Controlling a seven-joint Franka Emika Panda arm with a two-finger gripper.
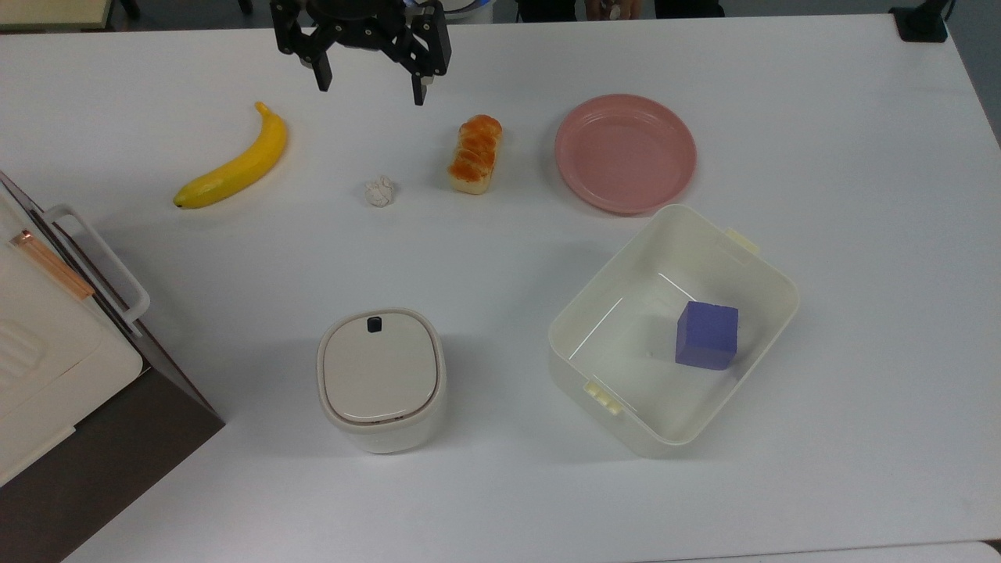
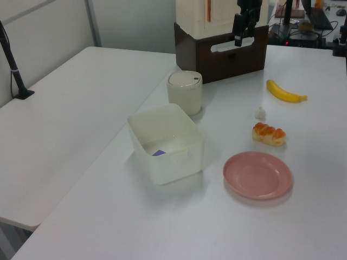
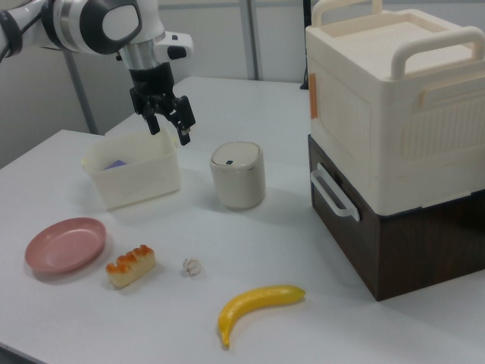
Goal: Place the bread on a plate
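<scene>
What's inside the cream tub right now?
One purple block lies on the floor of the open cream tub. Nothing else shows in it; the floor under the block is hidden.

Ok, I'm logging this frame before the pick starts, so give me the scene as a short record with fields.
gripper: open, raised above the table, holding nothing
bread: lying on the table, between the paper ball and the plate in the top view
plate: pink, nothing on it
paper ball: on the table beside the bread
banana: on the table
tub: open, holds a purple block
lidded canister: closed
</scene>
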